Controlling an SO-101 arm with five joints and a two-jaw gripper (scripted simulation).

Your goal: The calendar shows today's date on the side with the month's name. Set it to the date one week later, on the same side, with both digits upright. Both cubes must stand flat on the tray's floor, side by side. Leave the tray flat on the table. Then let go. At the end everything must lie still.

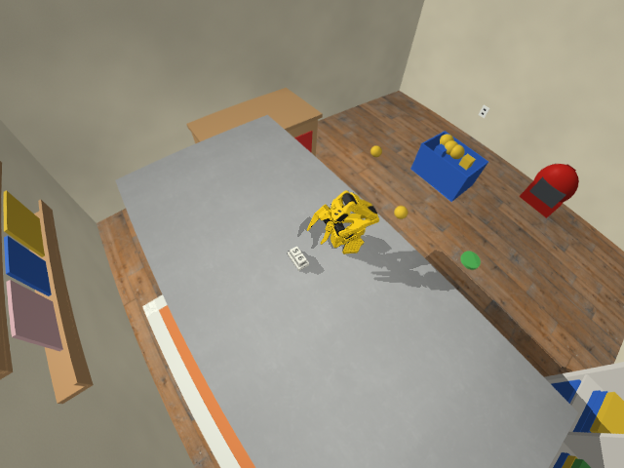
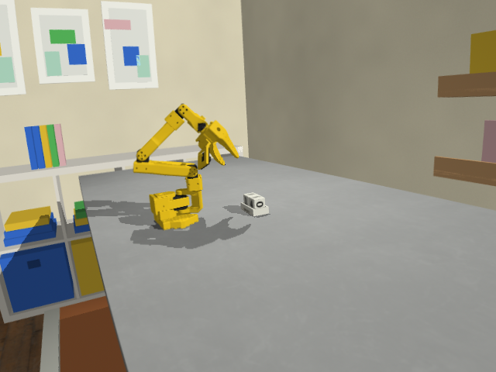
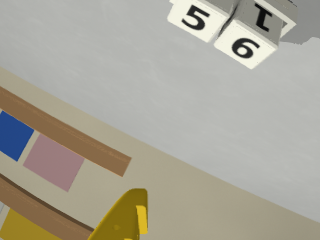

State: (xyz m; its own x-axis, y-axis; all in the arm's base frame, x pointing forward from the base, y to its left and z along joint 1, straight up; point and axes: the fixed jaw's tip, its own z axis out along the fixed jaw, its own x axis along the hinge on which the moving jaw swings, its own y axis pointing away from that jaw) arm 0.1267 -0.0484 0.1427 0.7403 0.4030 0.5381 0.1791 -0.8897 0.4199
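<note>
A small white tray [image 1: 293,261] [image 2: 247,208] lies flat on the table and holds two white cubes side by side. One cube [image 1: 294,250] [image 2: 259,203] [image 3: 195,19] has a 5 on top and a 0 on its outer end. The other cube [image 1: 300,258] [image 2: 248,196] [image 3: 246,48] has a 6 on top and a 1 on its arm-facing side. The month's name cannot be read now. My gripper [image 1: 315,236] [image 2: 231,160] is open and empty, raised above the table on the arm's side of the tray. Only one finger shows in the wrist view.
The yellow arm's base [image 1: 353,245] [image 2: 176,221] stands near the table's edge, beside the tray. The grey table [image 1: 352,352] [image 2: 320,280] bears them. Wall shelves, a blue toy box [image 1: 443,174] and yellow balls are off the table.
</note>
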